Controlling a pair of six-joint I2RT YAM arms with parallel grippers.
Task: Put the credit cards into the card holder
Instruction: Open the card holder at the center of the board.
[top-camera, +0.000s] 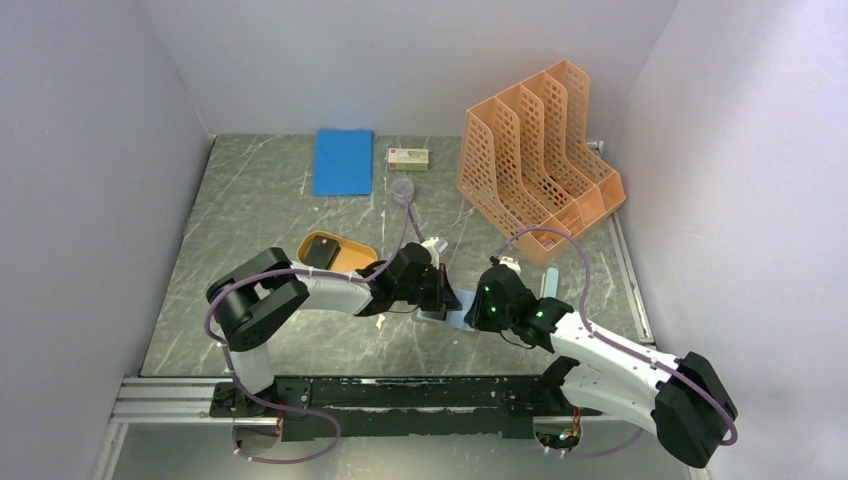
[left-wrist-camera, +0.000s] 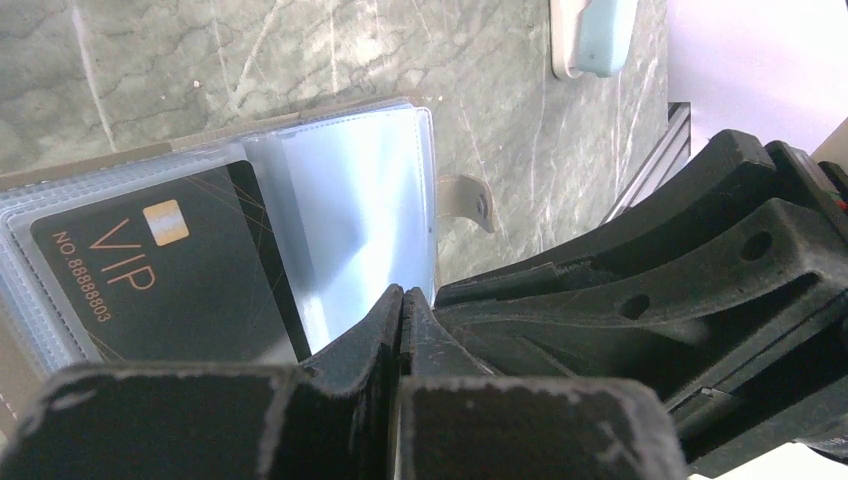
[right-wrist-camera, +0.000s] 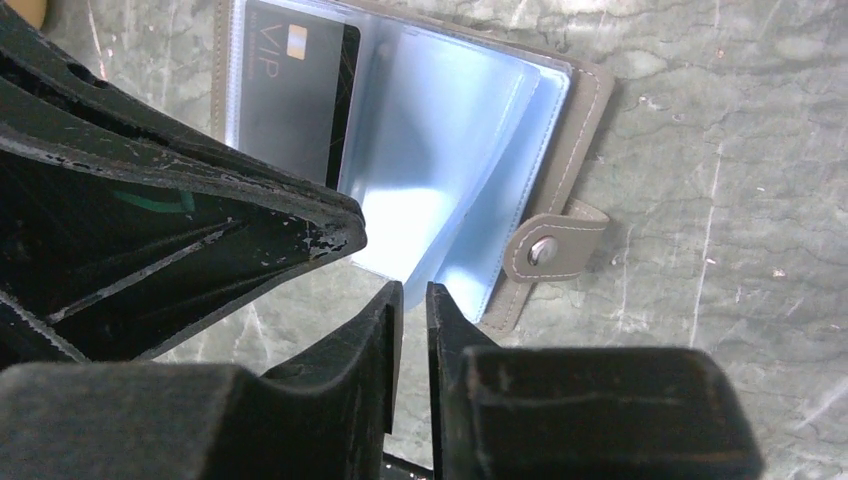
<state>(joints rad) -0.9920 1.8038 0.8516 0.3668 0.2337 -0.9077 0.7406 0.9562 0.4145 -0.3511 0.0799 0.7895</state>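
Black card (left-wrist-camera: 170, 270) in card holder (left-wrist-camera: 365, 190): gold "VIP", "NO 88888803" alongside.

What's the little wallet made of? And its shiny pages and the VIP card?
The card holder looks like grey-brown leather or imitation: matte, stitched edge, metal snap. Its pages look like clear glossy plastic, catching glare. The VIP card is probably black plastic with gold print.

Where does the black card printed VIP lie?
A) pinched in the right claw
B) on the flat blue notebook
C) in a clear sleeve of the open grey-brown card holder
C: both wrist views show the black VIP card behind clear plastic inside the open grey-brown card holder.
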